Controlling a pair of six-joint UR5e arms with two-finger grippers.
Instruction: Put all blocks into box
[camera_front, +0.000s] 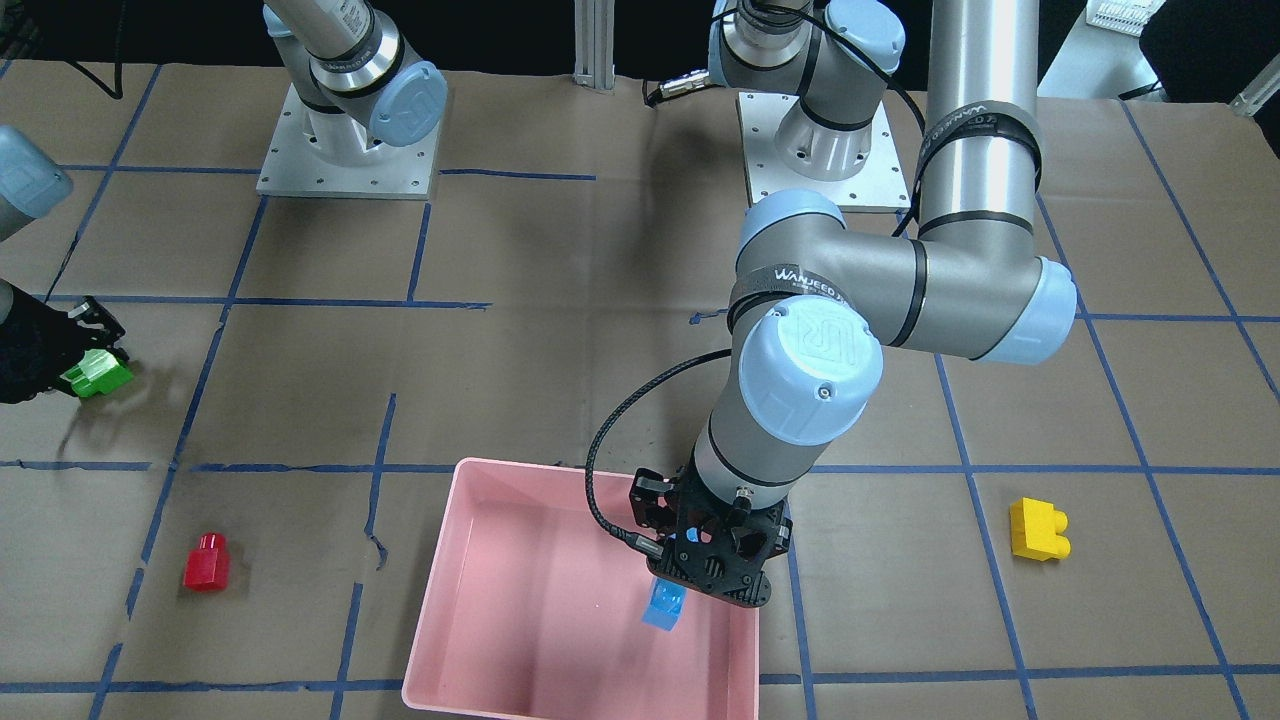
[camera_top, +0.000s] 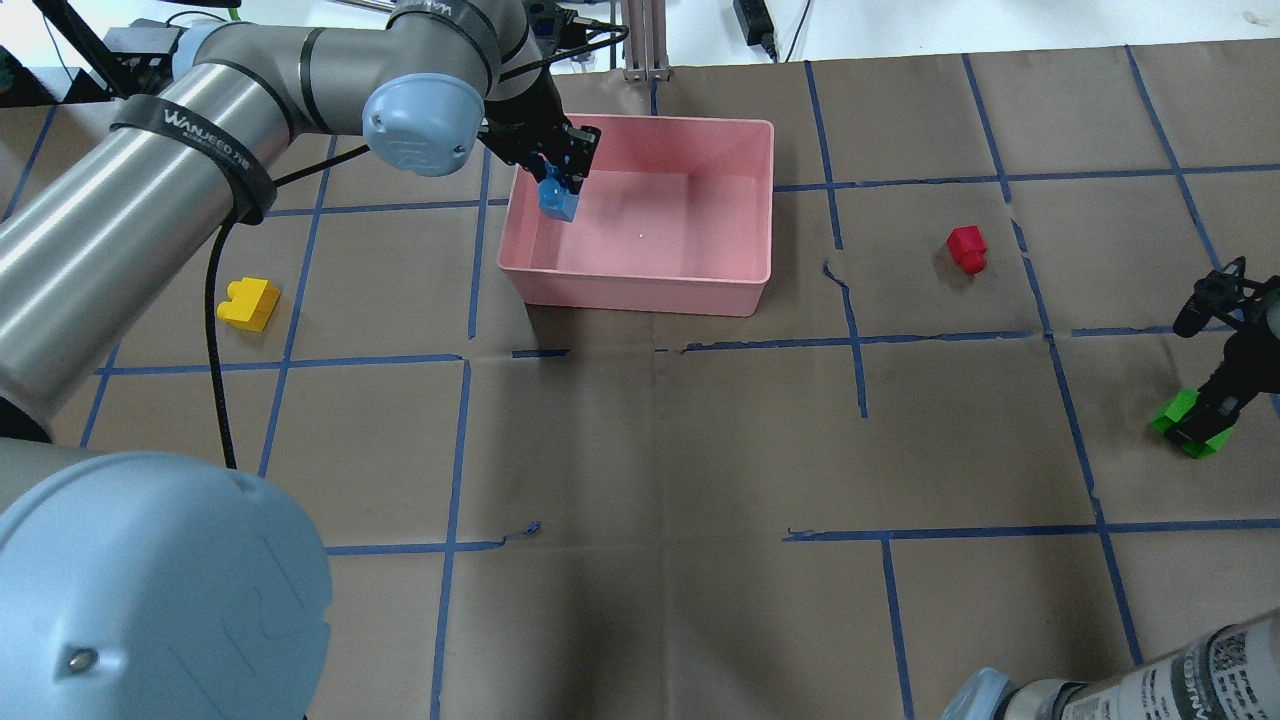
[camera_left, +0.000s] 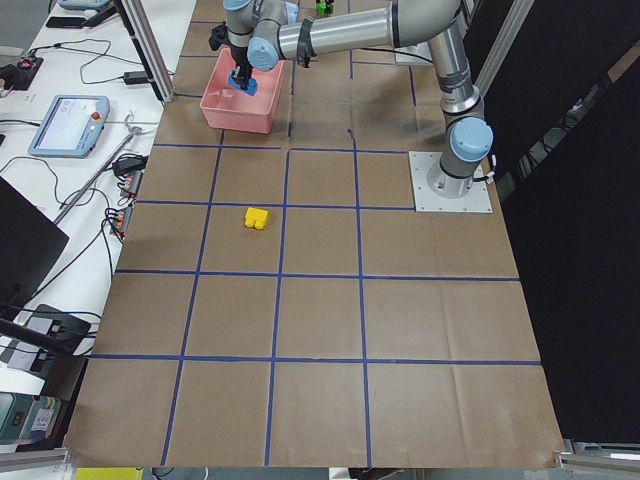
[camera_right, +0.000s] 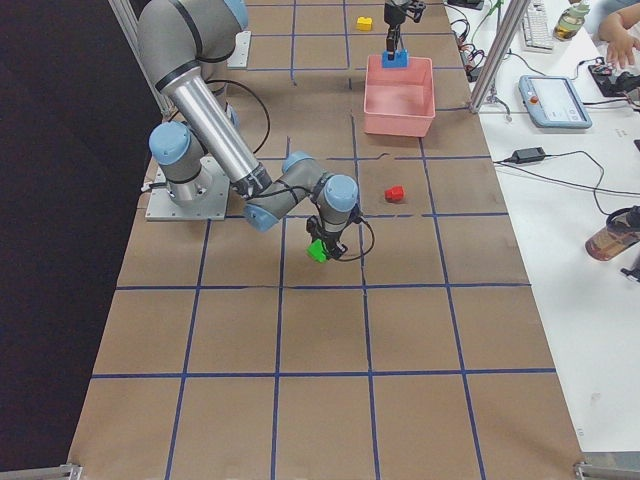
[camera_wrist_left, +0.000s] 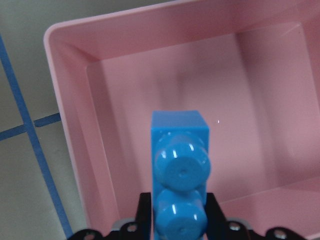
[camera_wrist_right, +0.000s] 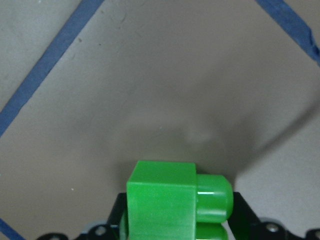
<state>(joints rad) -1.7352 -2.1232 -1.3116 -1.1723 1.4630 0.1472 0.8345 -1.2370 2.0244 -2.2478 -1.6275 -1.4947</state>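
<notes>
My left gripper (camera_top: 560, 178) is opening to release the blue block (camera_top: 558, 201) over the near-left part of the pink box (camera_top: 690, 288); the left wrist view shows the block (camera_wrist_left: 180, 170) between the fingers above the box floor (camera_wrist_left: 240, 100). My right gripper (camera_top: 1205, 415) is closing on the green block (camera_top: 1185, 428) just above the paper at the far right; the block also shows in the right wrist view (camera_wrist_right: 170, 200). The yellow block (camera_top: 248, 303) lies left of the box. The red block (camera_top: 968, 248) lies right of it.
Brown paper with blue tape lines covers the table (camera_top: 650, 450). The left arm's forearm (camera_top: 150, 180) stretches over the table's left side near the yellow block. An aluminium post (camera_top: 645, 40) stands behind the box.
</notes>
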